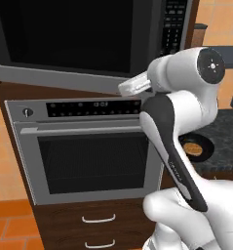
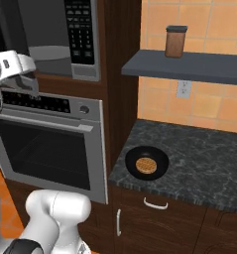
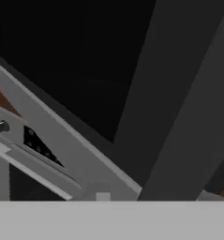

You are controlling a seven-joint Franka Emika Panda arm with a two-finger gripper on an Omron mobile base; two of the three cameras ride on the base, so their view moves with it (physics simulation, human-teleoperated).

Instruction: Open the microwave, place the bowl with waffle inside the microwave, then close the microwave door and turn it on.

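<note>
Rigid, hinged, probably fairly light to swing: the microwave door [image 1: 64, 34], a dark glass panel in a grey frame, best taken by its long vertical black bar handle [image 3: 188, 108], seen close up in the hand view as a broad dark bar running slantwise beside the glass. Door apparently slightly ajar, not flush with the microwave [image 2: 55, 39], built in above the silver oven [image 1: 84, 146], keypad [image 2: 81, 30] at its right. Bowl with waffle [image 2: 147, 164] resting on the dark stone tabletop [image 2: 199, 163] to the right of the oven, well apart from the hand; stiff, shallow, easy to tip, so better lifted level by the rim. Arm raised and bent at the elbow, wrist reaching forward toward the microwave's lower trim. Hand [image 1: 132, 86] near the door's lower right; whether released or clenched, cannot tell; nothing visibly grasped.
</note>
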